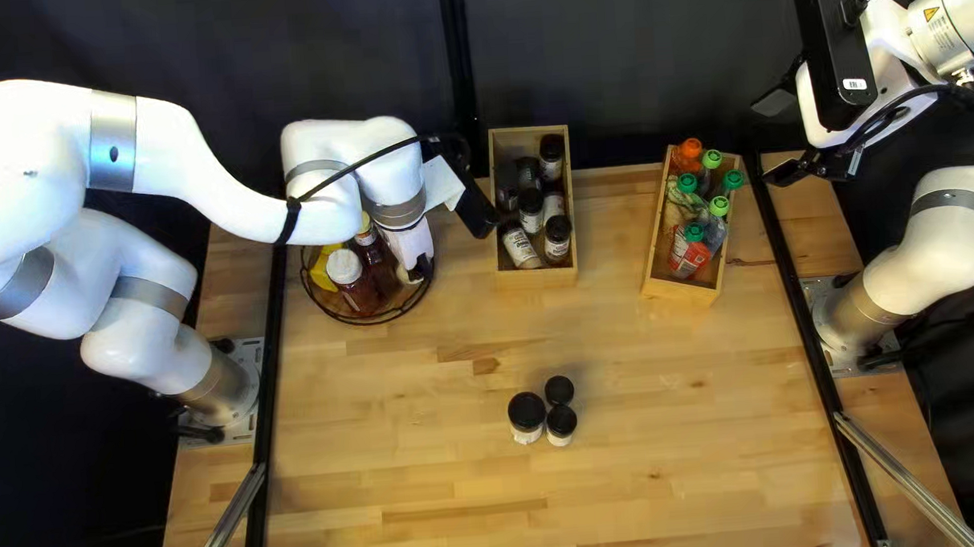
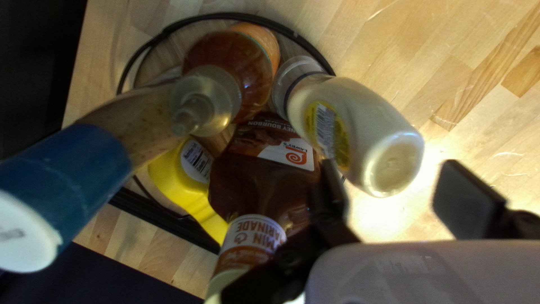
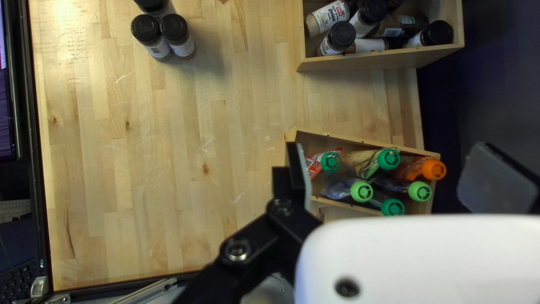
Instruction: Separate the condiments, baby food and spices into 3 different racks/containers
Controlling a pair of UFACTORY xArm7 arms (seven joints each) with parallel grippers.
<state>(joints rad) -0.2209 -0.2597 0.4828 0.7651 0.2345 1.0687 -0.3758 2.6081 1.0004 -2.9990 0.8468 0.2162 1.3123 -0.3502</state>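
Condiments (image 1: 361, 294) stand in the wire rack (image 1: 367, 322) near your wide-spread left end effector (image 1: 416, 264); tabletop (image 1: 403, 371) runs from rack to black-capped jars (image 1: 528, 410). Your right end effector (image 1: 767, 142) (also wide) hangs near the pouch box (image 1: 683, 291); the spice box (image 1: 539, 279) stands between.

Three jars (image 1: 526, 408) stand on the desk (image 1: 409, 462). One of two boxes (image 1: 537, 280) has at least six more, the other six pouches (image 3: 318, 165) with five green caps (image 3: 361, 192) and one orange cap (image 3: 433, 169). One basket (image 2: 292, 35) holds five bottles (image 2: 261, 174).
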